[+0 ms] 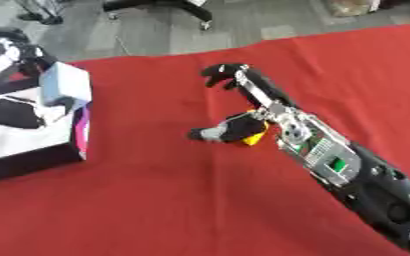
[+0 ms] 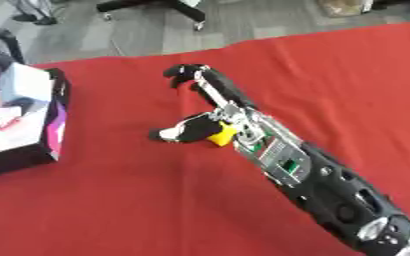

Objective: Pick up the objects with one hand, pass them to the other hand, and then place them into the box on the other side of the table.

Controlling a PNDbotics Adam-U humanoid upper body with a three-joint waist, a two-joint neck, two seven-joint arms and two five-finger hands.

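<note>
Red cloth (image 1: 156,200), half-hidden yellow object (image 2: 221,136)

left eye: head camera, looks down and forward, close over the red table (image 1: 156,200) | right eye: same aim, set slightly rightward | shared: table middle, box (image 1: 33,125) far left, grey floor (image 2: 243,20) beyond far edge

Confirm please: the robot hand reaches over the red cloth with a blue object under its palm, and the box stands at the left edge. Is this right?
Not quite. The object under the right robot hand is yellow, not blue; the right eye view shows it. The rest holds: the red cloth lies beneath and the box stands at the left edge.
</note>
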